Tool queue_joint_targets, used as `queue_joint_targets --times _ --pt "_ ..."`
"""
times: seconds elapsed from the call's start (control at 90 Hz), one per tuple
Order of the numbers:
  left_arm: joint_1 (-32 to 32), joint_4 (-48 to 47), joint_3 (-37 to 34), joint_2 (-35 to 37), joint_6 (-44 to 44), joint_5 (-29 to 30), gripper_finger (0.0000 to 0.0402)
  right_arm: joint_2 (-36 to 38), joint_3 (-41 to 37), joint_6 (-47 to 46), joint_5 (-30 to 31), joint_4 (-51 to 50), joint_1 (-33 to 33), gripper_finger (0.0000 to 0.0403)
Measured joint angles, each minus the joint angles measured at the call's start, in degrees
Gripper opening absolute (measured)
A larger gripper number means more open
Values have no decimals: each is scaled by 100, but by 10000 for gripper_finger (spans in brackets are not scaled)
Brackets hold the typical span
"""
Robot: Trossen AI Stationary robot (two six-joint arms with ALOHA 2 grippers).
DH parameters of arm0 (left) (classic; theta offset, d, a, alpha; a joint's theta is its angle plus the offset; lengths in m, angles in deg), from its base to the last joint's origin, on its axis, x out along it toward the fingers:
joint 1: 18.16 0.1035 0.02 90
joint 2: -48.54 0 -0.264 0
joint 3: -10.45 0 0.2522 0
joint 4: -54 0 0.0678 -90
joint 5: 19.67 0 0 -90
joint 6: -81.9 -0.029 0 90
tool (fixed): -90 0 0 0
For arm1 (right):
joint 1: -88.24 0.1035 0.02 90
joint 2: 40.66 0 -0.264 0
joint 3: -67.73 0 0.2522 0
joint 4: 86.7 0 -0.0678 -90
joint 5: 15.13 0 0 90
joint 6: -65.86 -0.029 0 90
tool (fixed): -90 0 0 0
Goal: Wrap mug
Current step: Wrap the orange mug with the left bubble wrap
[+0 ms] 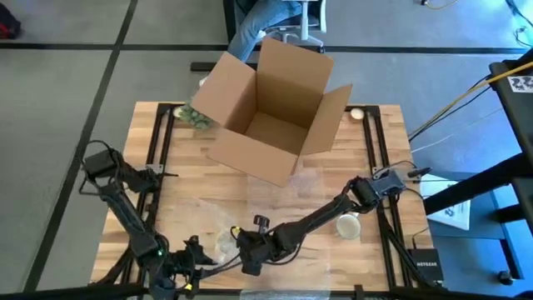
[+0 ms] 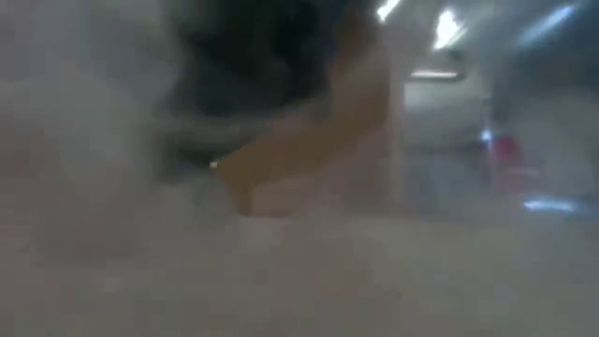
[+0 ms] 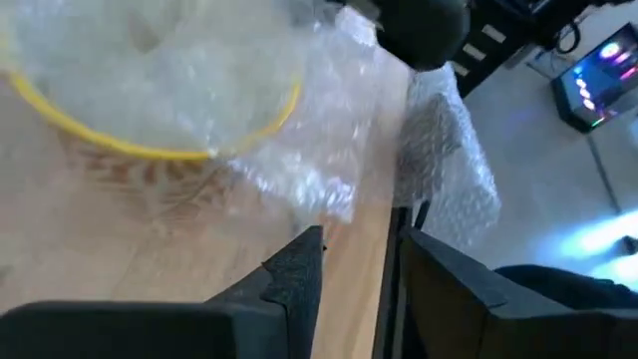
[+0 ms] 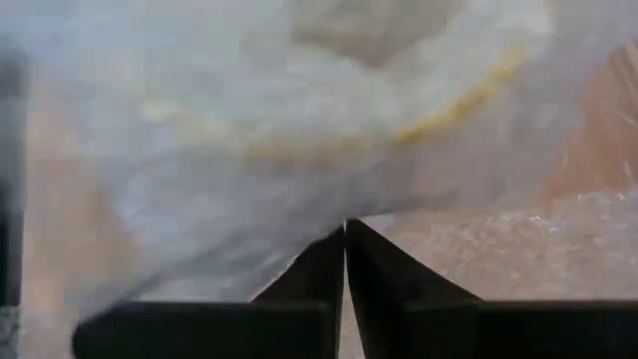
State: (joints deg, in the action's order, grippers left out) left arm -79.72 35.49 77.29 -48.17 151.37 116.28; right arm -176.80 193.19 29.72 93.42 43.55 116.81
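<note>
Right tool (image 4: 345,231) stretched low across the worktop (image 1: 275,196), pinched tight on the bubble wrap (image 4: 199,199) over the mug (image 1: 226,242). Left tool (image 3: 361,261) (fingers narrowly apart, gripping nothing) sits beside it.

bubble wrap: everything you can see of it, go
The bubble wrap is a clear, crinkled sheet lying on the wooden table near its front edge. It is draped over a pale mug with a yellow rim, veiling it. One edge trails over the table's front edge. In the right wrist view the right gripper is shut with its tips pinching the film. The left gripper is open beside it, not touching it.
</note>
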Motion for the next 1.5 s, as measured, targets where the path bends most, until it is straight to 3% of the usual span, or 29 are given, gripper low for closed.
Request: queue_joint_targets --times 0.444,0.889,1.078,1.278,1.367,1.5 --pt "230 -15 -4 -7 -396 290 117 0 -1 -127 158 226 -10 1" --pt "302 517 -2 -677 -366 519 117 0 -2 -132 251 348 -10 1" --pt "398 1080 -4 -895 -516 842 117 -68 -4 -133 261 650 -11 1" --pt "499 919 -4 -994 -266 1294 116 -179 -4 -132 194 780 -20 1" --pt "516 820 -4 -992 -158 1242 98 -179 -4 -132 188 778 -21 1" --pt "456 697 -1 -979 -299 1331 33 -181 -4 -104 108 781 -10 1"
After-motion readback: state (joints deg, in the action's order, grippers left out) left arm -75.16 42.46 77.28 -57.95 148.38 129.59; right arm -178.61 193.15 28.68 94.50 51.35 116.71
